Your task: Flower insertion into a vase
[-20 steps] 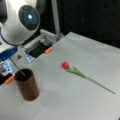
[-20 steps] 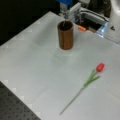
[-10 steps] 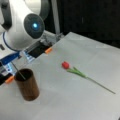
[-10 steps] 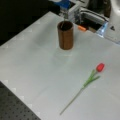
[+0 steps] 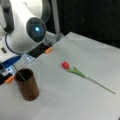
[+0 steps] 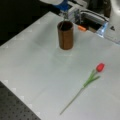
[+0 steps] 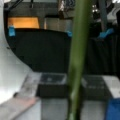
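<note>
One thin stem enters the vase.

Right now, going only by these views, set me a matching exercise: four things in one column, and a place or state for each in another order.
Things
1. vase
2. red tulip
3. thin green stem
4. gripper

Places or states
A. lying flat on the table, apart from the vase
B. standing upright, dark brown
C. over the vase's mouth, at a front view's top
D. slanting down into the vase's mouth

Pairs: 1-B, 2-A, 3-D, 4-C
</note>
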